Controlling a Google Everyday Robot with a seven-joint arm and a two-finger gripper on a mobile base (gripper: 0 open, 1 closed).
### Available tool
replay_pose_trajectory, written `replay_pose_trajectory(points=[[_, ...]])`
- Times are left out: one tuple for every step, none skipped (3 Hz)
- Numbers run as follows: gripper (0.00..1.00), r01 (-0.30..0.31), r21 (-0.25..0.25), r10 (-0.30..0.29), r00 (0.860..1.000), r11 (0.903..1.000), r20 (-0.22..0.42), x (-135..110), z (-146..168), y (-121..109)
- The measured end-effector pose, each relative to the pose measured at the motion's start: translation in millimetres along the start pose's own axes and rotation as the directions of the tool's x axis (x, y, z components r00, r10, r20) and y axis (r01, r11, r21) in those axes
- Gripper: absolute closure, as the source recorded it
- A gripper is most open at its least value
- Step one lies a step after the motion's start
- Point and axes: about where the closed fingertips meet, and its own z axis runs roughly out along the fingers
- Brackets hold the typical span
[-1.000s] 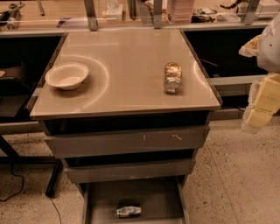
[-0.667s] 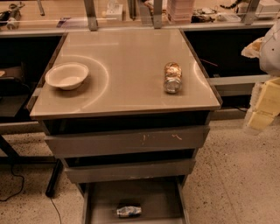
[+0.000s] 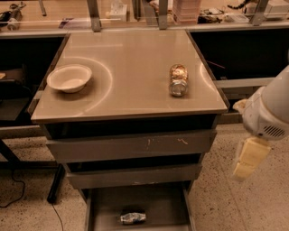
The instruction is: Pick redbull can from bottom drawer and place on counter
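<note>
The redbull can [image 3: 132, 218] lies on its side on the grey floor of the open bottom drawer [image 3: 104, 207], near the frame's lower edge. The counter [image 3: 131, 81] is a glossy beige top above three grey drawers. My gripper [image 3: 248, 161] hangs at the right edge, beside the cabinet at the height of the upper drawers, well apart from the can. It holds nothing that I can see.
A white bowl [image 3: 69, 77] sits on the counter's left side. A clear jar [image 3: 178, 79] with golden-brown contents lies on its right side. A cluttered wooden bench [image 3: 135, 11] with metal posts stands behind. Speckled floor lies to the right.
My arm and gripper have dropped lower at the right. The can, bowl and jar have not moved.
</note>
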Motion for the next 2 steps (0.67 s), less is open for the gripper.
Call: replay_pose_trajectory(points=[[0.0,-0.041,-0.096,0.039,0.999,0.9946,-0.027,25.9,88.6,19.0],[0.0,-0.041,-0.096,0.039,0.999,0.9946,-0.027,25.9,88.7,19.0]])
